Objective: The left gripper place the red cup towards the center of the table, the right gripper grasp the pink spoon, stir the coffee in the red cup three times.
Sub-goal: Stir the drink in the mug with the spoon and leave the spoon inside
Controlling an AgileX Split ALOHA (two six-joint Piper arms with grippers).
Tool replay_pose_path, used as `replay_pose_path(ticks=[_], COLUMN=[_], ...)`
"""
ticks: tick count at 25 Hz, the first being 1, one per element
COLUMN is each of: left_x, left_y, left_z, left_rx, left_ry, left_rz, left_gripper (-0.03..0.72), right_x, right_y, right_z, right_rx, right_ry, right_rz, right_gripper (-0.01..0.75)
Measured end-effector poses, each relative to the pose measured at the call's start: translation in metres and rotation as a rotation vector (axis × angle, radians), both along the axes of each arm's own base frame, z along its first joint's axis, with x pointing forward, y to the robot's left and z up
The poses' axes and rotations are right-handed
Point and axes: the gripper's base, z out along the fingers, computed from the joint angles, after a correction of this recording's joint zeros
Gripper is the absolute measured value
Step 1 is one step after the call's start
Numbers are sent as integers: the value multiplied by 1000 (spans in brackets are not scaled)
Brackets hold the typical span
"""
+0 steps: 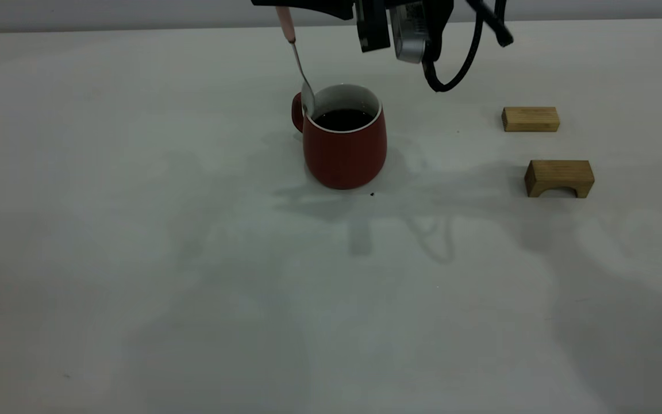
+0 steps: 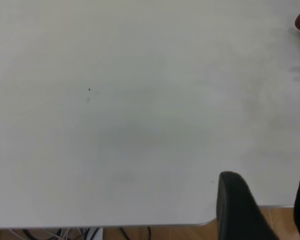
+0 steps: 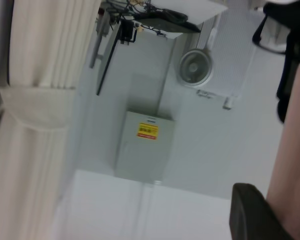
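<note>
Exterior view: right gripper cropped at top, clamping pink spoon, bowl behind red cup rim.

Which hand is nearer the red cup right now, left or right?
Right. The right hand is just above the red cup, holding the pink spoon at its rim. The left hand is off near the table edge.

I see dim, soft light on the table. Big grey shadows spread out below the red cup. My right wrist picture looks blurry up close.
</note>
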Motion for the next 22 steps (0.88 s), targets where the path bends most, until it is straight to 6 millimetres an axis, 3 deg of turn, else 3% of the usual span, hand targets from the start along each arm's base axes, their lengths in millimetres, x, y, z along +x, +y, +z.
replay_pose_path(ticks=[10,16,22], left_x=[0,0,0], left_y=[0,0,0], left_z=[0,0,0], left_rx=[0,0,0], left_ry=[0,0,0], left_rz=[0,0,0], left_gripper=[355,355,355], right_x=[9,34,41], right_y=[-3,-26,-45], right_z=[-4,-24,-56], right_rx=[0,-6,-33], right_ry=[15,-35,35], right_rz=[-23,-77,-112], right_gripper=[136,136,136])
